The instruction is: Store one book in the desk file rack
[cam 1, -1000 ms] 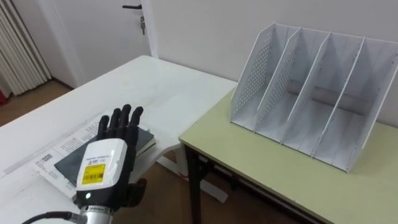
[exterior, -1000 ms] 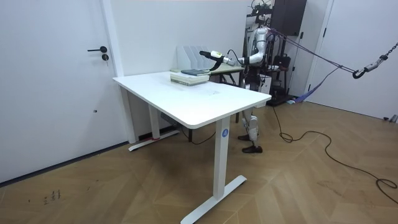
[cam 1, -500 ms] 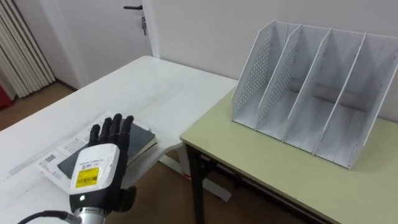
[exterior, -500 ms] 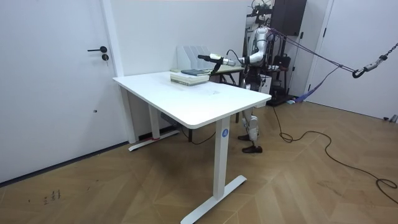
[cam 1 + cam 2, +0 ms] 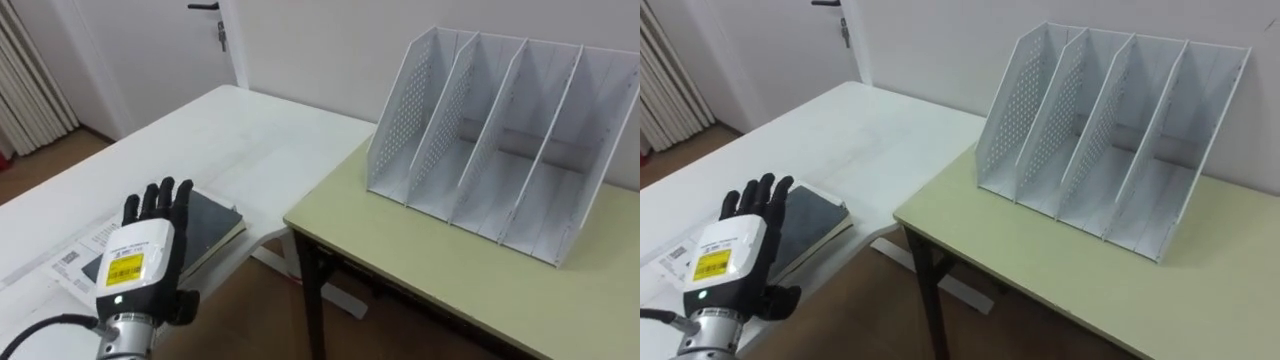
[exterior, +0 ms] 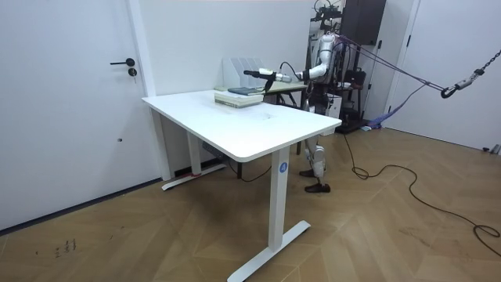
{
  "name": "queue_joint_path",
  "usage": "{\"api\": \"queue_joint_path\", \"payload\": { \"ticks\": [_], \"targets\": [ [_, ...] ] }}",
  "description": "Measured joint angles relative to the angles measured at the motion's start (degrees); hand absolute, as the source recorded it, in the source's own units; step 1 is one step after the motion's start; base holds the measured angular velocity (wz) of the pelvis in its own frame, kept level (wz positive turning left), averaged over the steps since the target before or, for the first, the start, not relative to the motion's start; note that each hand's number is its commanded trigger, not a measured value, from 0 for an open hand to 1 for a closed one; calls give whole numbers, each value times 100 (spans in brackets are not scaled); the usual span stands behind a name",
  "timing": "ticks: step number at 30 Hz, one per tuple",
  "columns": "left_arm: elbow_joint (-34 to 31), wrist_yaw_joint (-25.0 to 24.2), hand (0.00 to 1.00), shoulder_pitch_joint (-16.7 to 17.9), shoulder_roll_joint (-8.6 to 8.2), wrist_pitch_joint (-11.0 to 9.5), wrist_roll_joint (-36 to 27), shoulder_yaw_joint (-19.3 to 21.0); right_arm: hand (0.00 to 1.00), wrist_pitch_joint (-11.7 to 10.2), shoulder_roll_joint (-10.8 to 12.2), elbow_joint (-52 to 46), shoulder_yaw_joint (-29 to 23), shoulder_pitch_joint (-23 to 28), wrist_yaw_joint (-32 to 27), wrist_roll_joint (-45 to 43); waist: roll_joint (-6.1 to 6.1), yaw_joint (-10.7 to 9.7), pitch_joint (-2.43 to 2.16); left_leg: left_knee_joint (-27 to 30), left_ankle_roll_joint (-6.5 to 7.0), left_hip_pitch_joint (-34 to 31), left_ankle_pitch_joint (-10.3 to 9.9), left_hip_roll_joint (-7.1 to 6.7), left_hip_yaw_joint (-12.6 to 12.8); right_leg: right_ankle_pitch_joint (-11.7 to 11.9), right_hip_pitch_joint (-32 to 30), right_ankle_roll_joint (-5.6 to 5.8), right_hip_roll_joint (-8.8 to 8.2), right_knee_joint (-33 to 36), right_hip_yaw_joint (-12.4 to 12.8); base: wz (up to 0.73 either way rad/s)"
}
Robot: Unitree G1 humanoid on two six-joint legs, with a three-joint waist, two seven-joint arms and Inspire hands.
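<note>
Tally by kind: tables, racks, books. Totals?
Tables: 2, white table and yellow-green desk
File rack: 1
Books: 2, dark book on a white printed book
Total: 5
</note>
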Motion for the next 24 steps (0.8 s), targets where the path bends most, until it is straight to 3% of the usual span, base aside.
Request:
{"api": "queue_joint_path", "payload": {
  "ticks": [4,17,24],
  "targets": [
    [162,3,0,-115,12,-5,-125,55,0,-3,-7,-28,-6,-6,1,2,1,-10,0,2,0,-1,0,-7,1,2,-8,2,6,24,110,-9],
    [197,16,0,-280,136,-63,-691,46,0,-63,-17,-88,-58,-10,-4,54,25,-42,-13,0,0,11,0,-11,-3,8,2,8,4,13,140,0],
    [902,-267,0,-400,134,-49,-1472,42,0,-44,-10,-101,-54,-50,-12,2,61,-146,-10,2,0,29,0,-7,-1,10,9,5,6,43,144,0]
  ]
}}
